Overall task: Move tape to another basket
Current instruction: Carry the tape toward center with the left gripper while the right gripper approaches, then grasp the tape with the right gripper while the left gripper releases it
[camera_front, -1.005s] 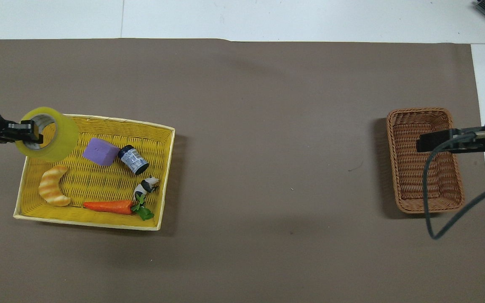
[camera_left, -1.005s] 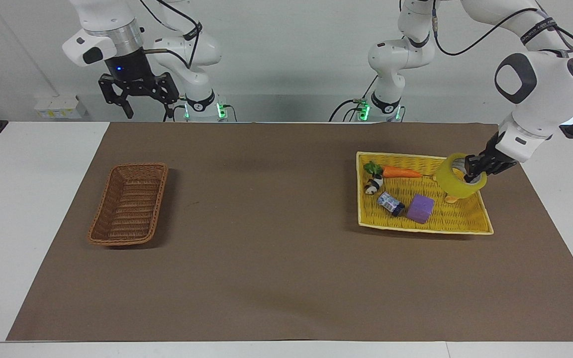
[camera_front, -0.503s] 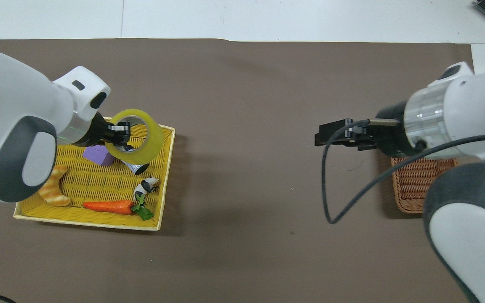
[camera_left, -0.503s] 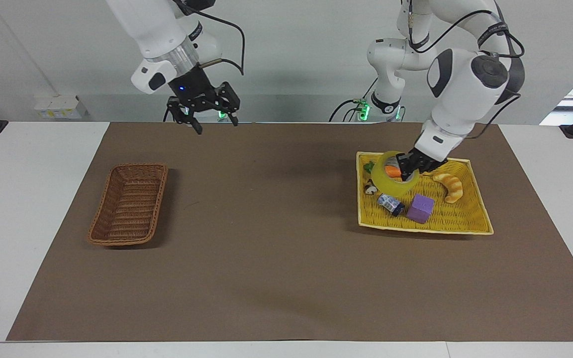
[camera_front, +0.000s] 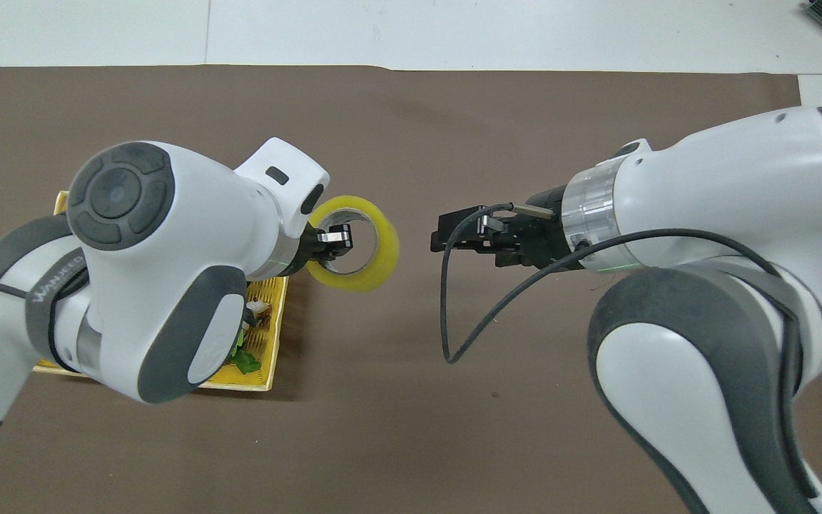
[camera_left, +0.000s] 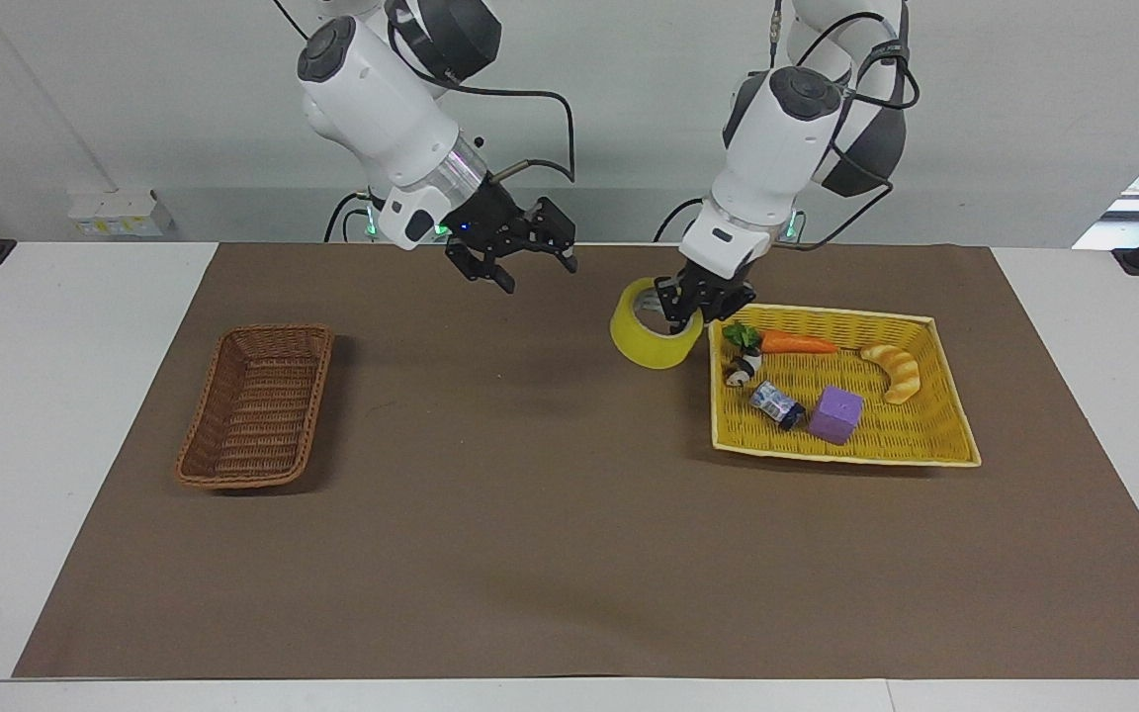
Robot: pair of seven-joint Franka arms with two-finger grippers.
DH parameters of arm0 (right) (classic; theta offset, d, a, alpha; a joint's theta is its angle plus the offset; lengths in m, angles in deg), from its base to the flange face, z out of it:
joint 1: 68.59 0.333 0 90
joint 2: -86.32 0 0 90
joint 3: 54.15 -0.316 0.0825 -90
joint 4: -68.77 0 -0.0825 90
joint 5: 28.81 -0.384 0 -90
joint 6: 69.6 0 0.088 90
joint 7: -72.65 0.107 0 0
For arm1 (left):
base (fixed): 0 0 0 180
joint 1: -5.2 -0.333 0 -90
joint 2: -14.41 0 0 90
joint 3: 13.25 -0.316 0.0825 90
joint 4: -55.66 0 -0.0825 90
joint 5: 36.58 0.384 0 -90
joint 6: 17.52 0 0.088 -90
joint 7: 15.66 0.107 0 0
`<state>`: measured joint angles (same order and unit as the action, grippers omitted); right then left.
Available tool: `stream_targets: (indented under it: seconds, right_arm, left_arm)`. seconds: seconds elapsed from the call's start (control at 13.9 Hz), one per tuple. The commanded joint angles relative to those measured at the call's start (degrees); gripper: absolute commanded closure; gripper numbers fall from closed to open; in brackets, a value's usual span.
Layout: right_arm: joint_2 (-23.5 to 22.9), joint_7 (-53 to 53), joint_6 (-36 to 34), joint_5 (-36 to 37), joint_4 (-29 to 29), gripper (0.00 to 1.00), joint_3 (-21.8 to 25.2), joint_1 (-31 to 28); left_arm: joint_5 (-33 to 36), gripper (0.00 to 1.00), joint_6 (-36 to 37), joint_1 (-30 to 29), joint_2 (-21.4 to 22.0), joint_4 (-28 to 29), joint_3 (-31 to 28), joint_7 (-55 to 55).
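Left gripper (camera_left: 686, 309), clamped on the tape's (camera_left: 656, 337) wall, has carried it out of the yellow tray (camera_left: 935, 450) and now holds it over the mat (camera_left: 550, 514) just beside the tray; right gripper (camera_left: 520, 265), fingers spread, has swung in toward it, which suggests a handover. Facing view shows the basket (camera_left: 255, 405) empty at the right arm's end; overhead, the right arm hides it.

glossy tape (camera_left: 656, 336), woven wicker basket (camera_left: 256, 406)
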<state>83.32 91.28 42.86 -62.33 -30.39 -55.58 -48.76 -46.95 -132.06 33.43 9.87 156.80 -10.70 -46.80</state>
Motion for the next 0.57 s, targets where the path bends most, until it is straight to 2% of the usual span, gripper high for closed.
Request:
stream_targets:
  seconds: [0.0, 0.29, 0.36, 0.43, 0.5]
  right_arm:
    - [1.15, -0.16, 2.85, -3.4, -3.05, 0.0, 0.19, 0.56]
    - [1.32, -1.92, 2.32, -2.96, -3.58, 0.0, 0.28, 0.47]
    - [1.24, -2.1, 2.41, -2.35, -3.49, 0.11, 0.37, 0.47]
    - [1.24, -3.23, 2.41, -2.08, -3.15, 0.86, 0.37, 0.3]
    - [1.41, -2.29, 2.06, -1.91, -2.71, 1.0, 0.46, 0.12]
  left_arm:
    - [-3.33, 1.0, -2.34, 2.8, 0.49, -0.95, -0.88, -1.2]
    - [-7.9, 1.0, -4.89, 2.89, 1.81, -1.04, 0.0, -1.47]
    - [-8.35, 1.0, -5.07, 2.89, 2.59, -1.04, 0.61, -1.47]
    - [-8.52, 1.0, -5.16, 2.89, 3.04, -1.04, 0.87, -1.47]
    - [-8.87, 1.0, -5.33, 2.8, 3.48, -1.21, 0.96, -1.47]
